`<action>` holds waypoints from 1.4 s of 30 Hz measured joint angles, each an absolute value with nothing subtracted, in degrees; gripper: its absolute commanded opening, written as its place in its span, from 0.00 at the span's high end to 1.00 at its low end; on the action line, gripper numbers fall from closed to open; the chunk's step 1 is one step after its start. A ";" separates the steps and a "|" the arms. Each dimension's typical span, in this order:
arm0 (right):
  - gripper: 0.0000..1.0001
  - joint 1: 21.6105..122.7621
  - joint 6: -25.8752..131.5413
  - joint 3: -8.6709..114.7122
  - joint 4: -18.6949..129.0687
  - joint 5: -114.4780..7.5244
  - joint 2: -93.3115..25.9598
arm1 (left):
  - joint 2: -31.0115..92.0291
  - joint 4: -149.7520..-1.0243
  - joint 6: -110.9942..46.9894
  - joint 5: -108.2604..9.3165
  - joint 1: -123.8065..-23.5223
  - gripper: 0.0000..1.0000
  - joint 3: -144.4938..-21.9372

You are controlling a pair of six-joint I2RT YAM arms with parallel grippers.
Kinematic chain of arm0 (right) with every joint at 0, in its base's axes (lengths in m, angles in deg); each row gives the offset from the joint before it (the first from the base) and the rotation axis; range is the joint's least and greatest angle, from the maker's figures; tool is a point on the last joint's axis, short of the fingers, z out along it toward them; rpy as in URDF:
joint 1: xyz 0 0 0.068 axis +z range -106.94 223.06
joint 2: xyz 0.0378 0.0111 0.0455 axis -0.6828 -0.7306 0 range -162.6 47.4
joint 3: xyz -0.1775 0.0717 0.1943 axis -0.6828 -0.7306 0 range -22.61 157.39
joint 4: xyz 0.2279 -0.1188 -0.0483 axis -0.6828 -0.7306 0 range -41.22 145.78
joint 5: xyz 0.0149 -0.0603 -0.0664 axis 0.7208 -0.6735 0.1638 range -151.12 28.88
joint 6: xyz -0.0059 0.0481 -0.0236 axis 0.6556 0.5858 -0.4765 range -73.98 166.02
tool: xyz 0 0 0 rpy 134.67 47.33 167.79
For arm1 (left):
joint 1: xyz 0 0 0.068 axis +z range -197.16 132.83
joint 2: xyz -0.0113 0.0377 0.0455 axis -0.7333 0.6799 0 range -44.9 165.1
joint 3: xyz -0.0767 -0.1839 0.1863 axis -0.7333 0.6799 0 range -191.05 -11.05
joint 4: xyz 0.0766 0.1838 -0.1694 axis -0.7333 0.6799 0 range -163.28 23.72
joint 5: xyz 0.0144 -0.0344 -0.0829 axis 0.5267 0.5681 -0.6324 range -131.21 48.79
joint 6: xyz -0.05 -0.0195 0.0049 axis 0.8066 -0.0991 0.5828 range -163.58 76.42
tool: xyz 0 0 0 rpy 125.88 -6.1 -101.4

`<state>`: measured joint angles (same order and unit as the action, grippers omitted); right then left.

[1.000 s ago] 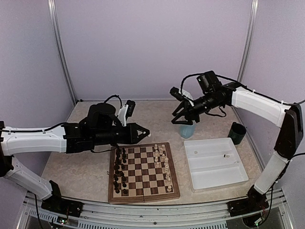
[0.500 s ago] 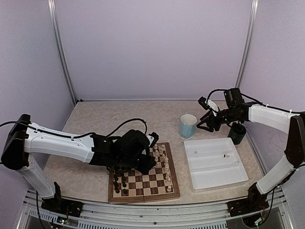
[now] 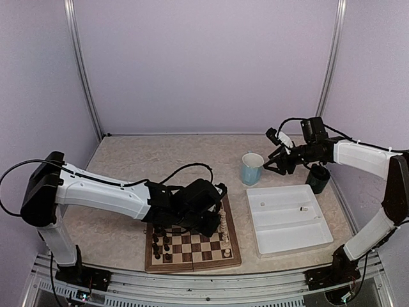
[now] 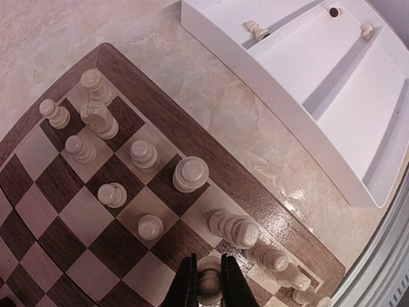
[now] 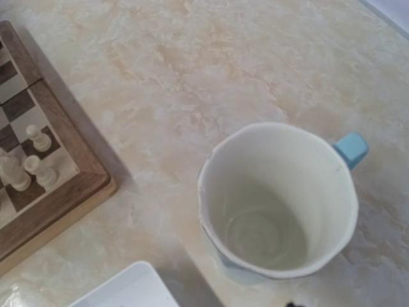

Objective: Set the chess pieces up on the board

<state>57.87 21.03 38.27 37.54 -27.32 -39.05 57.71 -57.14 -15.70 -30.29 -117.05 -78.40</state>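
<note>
The board (image 3: 192,263) lies at the near middle of the table, with dark pieces (image 3: 160,243) on its left columns. Several cream chess pieces (image 4: 190,174) stand on its right columns. My left gripper (image 4: 208,284) reaches low over the board's right side (image 3: 214,220) and is shut on a cream chess piece (image 4: 209,281) that it still holds above the second column from the edge. My right gripper (image 3: 275,167) hangs open and empty just right of the light-blue mug (image 3: 251,168). Its fingers are out of frame in the right wrist view.
The mug (image 5: 275,204) is empty. A white tray (image 3: 287,220) sits right of the board, holding two cream pieces (image 4: 257,29) (image 4: 366,30) and a dark one (image 4: 333,11). A dark green cup (image 3: 317,178) stands behind the tray.
My left arm came down from above the board's far edge to its right columns with the piece in its jaws. The right arm swung from over the mug to its right.
</note>
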 measured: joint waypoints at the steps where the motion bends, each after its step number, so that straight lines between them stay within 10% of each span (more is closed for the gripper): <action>1: 0.47 57.87 20.98 38.25 37.54 -27.32 -39.03 | 58.28 -56.79 -15.64 -30.05 -117.05 0.93 -78.99; 42: 0.46 57.87 19.98 37.74 37.72 -26.40 -39.03 | 65.12 -50.39 -14.00 -25.59 -118.15 0.88 -84.45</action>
